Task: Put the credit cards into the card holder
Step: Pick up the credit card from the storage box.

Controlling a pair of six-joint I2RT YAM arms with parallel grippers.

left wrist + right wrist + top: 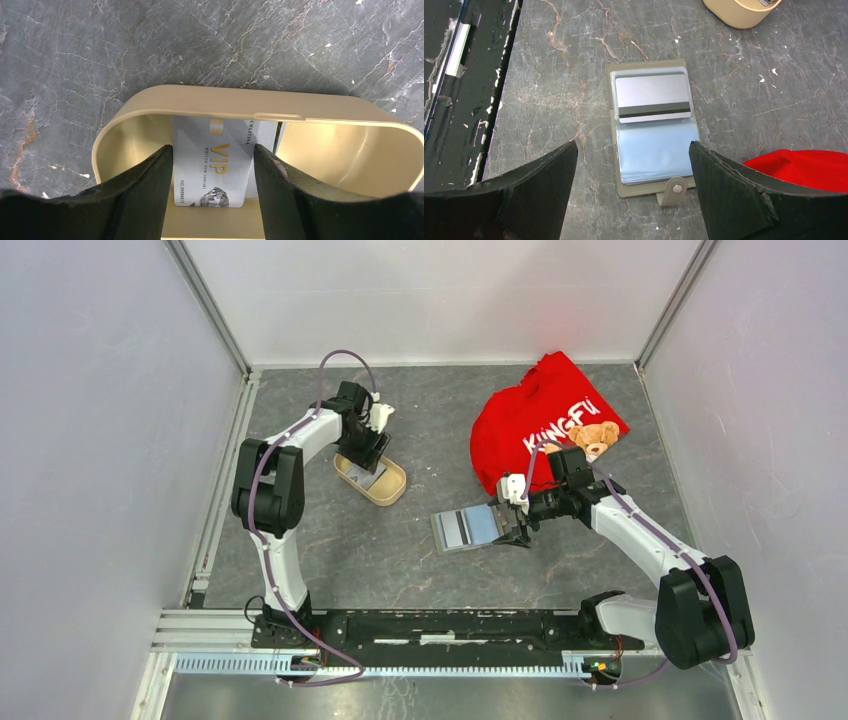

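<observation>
In the left wrist view a pale grey-white credit card (pixel 212 160) with gold VIP lettering lies in the beige oval tray (pixel 225 95), on top of another pale card (pixel 262 132). My left gripper (pixel 214 150) reaches down into the tray, its two fingers touching the top card's long edges. The grey card holder (pixel 467 528) lies open mid-table. One silver card with a dark stripe (pixel 653 95) sits in its upper pocket, and the lower clear pockets (pixel 659 150) look empty. My right gripper (pixel 633 145) hovers open just above the holder's snap-tab end, holding nothing.
A red shirt (pixel 545 420) with a bear print lies at the back right, close beside my right arm. The tray (pixel 395 492) stands left of the holder. The black base rail (pixel 440 625) runs along the near edge, and walls close the sides.
</observation>
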